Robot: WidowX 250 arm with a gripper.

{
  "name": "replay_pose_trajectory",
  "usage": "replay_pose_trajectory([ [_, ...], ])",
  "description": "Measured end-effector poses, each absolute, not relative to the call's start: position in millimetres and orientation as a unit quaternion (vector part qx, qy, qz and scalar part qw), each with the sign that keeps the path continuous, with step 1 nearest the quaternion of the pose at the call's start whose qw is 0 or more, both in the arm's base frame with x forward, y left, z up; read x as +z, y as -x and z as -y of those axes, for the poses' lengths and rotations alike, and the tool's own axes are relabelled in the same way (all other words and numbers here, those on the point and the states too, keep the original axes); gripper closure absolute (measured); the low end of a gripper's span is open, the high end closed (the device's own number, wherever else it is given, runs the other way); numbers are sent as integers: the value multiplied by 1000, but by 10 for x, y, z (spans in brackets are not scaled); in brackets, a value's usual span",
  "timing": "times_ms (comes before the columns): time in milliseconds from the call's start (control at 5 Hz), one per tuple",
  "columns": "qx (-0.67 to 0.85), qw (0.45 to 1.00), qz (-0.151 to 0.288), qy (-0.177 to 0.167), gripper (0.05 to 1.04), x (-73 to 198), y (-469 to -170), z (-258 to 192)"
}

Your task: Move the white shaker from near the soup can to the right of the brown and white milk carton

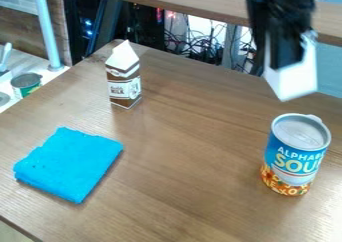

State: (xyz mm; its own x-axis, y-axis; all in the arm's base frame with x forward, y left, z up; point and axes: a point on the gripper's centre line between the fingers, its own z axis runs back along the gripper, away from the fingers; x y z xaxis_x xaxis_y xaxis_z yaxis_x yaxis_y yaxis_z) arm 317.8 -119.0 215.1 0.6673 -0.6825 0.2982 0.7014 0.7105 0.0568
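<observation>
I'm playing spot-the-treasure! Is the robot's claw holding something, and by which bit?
Yes, it looks like the claw holds a white boxy thing by its upper part, with its lower end sticking out below.

I count two cans: one soup can (pixel 296 153) and one little can (pixel 27 86) off to the left. There is one milk box (pixel 124 83), one blue cloth (pixel 69 163) and one white thing (pixel 292 80) with flat sides. I see one pale pole (pixel 47 28) too. The wires (pixel 194 41) are many, too tangled to count.
</observation>
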Motion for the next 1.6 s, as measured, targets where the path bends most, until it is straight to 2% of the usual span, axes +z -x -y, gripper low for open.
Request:
replay_pose_trajectory([
  [200,-303,945,123,-2,444,2046,-3426,793],
  [600,-188,976,112,0,444,1647,-3726,149],
  [800,-154,982,108,10,444,1392,-3770,-26],
  [1000,-108,988,111,3,444,1079,-3775,-211],
  [1400,-37,991,127,18,444,675,-3686,-425],
  [1600,-21,991,126,34,355,618,-3648,-474],
])
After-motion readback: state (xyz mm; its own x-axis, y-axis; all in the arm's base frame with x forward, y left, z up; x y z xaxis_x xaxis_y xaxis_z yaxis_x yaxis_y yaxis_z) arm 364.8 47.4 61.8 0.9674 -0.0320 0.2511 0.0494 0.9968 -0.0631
